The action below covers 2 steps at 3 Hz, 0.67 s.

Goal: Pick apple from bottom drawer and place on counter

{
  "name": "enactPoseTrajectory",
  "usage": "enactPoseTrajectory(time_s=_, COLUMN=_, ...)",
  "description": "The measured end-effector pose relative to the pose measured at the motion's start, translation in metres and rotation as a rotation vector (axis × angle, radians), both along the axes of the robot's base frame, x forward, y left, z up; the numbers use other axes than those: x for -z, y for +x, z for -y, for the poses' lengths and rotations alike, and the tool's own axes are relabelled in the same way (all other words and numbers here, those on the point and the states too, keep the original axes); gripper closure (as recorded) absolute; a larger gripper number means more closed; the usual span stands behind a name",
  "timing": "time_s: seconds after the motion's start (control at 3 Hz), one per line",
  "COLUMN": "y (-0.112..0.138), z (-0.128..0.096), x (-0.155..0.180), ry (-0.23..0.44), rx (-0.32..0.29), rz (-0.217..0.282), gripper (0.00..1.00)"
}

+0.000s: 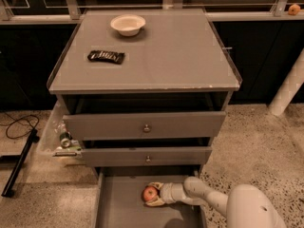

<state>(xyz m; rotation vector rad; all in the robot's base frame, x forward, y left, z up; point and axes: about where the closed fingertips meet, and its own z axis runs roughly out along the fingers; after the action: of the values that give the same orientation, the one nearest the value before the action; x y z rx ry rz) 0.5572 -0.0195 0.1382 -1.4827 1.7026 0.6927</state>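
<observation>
Apple (150, 193) lies in the bottom drawer (118, 201), clasped between the 2 fingers of the gripper (152, 194).

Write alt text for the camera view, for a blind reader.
The robot's hand is at a red apple in the open bottom drawer. On the counter above sit a white bowl and a dark wrapped bar.
</observation>
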Motion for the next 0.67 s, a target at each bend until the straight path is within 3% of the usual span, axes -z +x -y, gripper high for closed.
enactPoseTrajectory(time_s=0.33, y=-0.0001, z=0.0001, x=-0.0001, ry=0.000, rx=0.000, rz=-0.001, gripper=0.89)
enactPoseTrajectory(time_s=0.67, y=-0.0070, z=0.0033, x=-0.0052, ry=0.010, rx=0.005, rz=-0.034, gripper=1.00)
